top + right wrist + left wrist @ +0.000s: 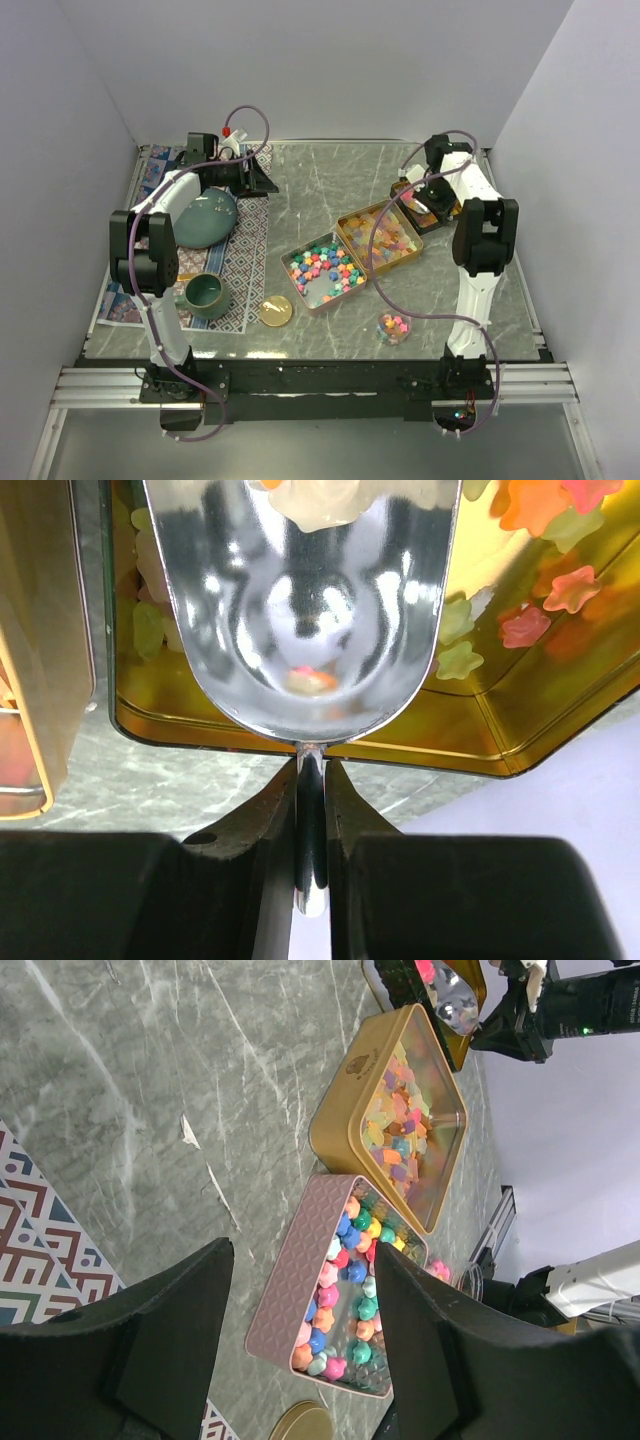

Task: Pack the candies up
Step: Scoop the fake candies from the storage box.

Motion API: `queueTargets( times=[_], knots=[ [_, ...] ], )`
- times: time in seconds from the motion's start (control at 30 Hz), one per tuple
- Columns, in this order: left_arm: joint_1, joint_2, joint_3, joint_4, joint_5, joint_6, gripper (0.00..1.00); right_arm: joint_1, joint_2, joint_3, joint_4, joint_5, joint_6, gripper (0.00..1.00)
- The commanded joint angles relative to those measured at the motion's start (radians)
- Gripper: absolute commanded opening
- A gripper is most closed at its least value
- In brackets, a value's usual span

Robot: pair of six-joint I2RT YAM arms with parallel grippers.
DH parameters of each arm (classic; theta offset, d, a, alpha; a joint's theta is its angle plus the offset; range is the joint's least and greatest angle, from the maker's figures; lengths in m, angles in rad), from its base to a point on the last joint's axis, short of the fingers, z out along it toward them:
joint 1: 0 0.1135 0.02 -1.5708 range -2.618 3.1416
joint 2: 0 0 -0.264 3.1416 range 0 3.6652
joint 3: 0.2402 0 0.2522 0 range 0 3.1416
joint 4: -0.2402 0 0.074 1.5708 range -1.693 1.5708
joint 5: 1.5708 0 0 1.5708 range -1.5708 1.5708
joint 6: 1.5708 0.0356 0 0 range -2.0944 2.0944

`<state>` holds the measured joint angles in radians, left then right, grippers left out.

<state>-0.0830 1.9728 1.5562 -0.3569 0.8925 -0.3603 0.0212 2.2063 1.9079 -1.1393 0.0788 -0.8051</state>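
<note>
Right wrist, one scoop (300,610) (pincer (311,780) clamping it), candies (525,627)

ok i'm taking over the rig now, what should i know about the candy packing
Left gripper: open, empty, left of centre.
Right gripper: shut on the handle of the silver metal scoop, bowl over the far gold tin.
Bright star candies partly fill the pink rectangular tin; gummy candies sit in the larger gold rectangular tin; a few are in the small clear cup.
Done: little packed. Left: most scooping, probably into the cup; round gold lid lies loose.
</note>
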Motion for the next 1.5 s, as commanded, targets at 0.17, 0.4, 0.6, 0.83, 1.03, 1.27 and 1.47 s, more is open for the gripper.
queueTargets(
  times=[0.17,0.4,0.6,0.83,1.03,1.27,1.47],
  knots=[
    [-0.008,-0.008,0.021,0.01,0.017,0.015,0.64,-0.006,0.084,-0.092,0.231,-0.33,0.053,0.0],
    [-0.014,-0.002,0.024,-0.008,0.013,0.037,0.64,-0.049,0.009,-0.191,0.341,-0.412,0.044,0.0],
    [-0.018,0.005,0.042,-0.031,0.005,0.064,0.64,-0.066,-0.13,-0.384,0.525,-0.448,0.044,0.0],
    [-0.034,0.009,0.071,-0.042,-0.004,0.098,0.64,-0.122,-0.284,-0.575,0.705,-0.528,0.104,0.0],
    [-0.058,-0.02,0.061,-0.027,-0.01,0.093,0.65,-0.124,-0.358,-0.63,0.727,-0.499,0.113,0.0],
    [-0.067,-0.061,0.054,-0.02,0.008,0.069,0.65,-0.129,-0.404,-0.561,0.575,-0.427,0.041,0.0],
    [-0.067,-0.091,0.076,0.01,-0.043,0.055,0.66,-0.138,-0.477,-0.497,0.342,-0.381,-0.144,0.0]
  ],
)
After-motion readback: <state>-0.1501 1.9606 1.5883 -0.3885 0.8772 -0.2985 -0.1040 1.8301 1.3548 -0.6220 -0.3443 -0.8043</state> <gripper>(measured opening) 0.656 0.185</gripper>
